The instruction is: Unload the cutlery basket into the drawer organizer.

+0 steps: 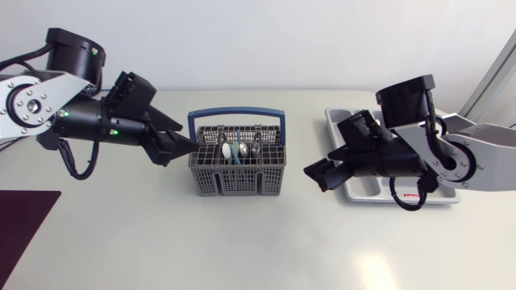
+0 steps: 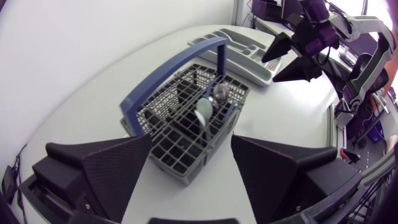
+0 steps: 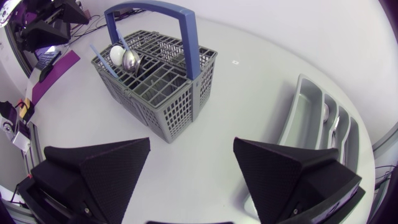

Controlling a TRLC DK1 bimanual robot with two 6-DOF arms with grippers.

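On the white table [image 1: 121,242] the grey cutlery basket [image 1: 238,173], with spoons [image 1: 239,151] in it, stands just ahead of the left tool [image 1: 179,147], whose fingers [image 2: 115,171] are apart and empty. The right tool [image 1: 316,172], fingers also apart, has the drawer organizer [image 1: 335,118] just beside it. The organizer's small red label [image 2: 272,64] is too small to read.
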